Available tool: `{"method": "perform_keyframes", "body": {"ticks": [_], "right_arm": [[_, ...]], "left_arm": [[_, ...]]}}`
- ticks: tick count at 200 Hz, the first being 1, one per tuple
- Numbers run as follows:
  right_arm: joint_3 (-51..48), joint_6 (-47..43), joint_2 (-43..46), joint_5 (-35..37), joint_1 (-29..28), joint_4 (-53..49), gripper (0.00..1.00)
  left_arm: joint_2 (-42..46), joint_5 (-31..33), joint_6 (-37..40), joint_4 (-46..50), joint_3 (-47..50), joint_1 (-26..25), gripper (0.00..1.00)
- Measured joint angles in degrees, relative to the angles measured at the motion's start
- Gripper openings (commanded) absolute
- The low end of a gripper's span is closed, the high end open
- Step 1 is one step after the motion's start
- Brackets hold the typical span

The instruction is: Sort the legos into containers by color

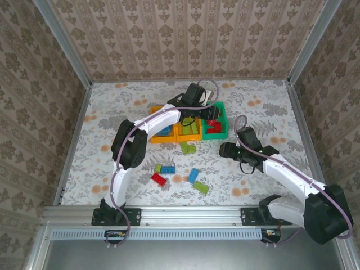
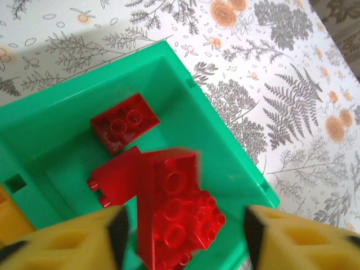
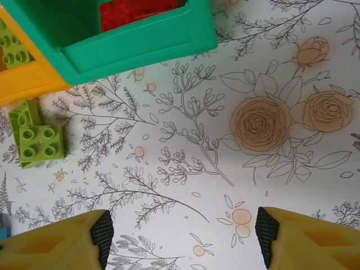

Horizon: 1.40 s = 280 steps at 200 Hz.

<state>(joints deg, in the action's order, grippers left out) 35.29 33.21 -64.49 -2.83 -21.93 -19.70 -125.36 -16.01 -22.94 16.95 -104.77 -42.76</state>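
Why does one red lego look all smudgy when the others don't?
Left wrist view: the near red brick between the fingers of the left hand is smeared, probably because it moved as the picture was taken. The far red brick in the green bin is crisp. Right wrist view: the lime brick on the table looks sharp.

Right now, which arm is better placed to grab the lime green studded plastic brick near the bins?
Right: the open right gripper hovers beside that lime green brick; the left gripper is over the green plastic bin.

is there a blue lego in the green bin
No, the legos lying in the green bin are red.
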Motion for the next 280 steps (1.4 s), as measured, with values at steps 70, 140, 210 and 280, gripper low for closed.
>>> {"method": "perform_keyframes", "body": {"ticks": [70, 140, 210, 280], "right_arm": [[0.28, -9.14, -0.98, -1.09, -12.59, 1.75, 0.83], [7.19, -24.79, -12.17, -1.36, -26.8, 1.46, 0.9], [15.72, -31.54, -26.18, 2.05, -32.37, -1.44, 0.92], [21.38, -33.55, -32.83, 3.76, -33.14, -5.68, 0.9]], "left_arm": [[12.28, 1.27, -1.05, -10.56, 18.29, -0.02, 1.0], [26.56, 2.29, -5.07, -21.27, 34.67, 2.4, 1.0], [35.98, 2.54, -8.02, -23.06, 47.6, 8.15, 1.0], [44.89, 3.89, -8.85, -23.21, 56.35, 11.04, 1.0]]}}
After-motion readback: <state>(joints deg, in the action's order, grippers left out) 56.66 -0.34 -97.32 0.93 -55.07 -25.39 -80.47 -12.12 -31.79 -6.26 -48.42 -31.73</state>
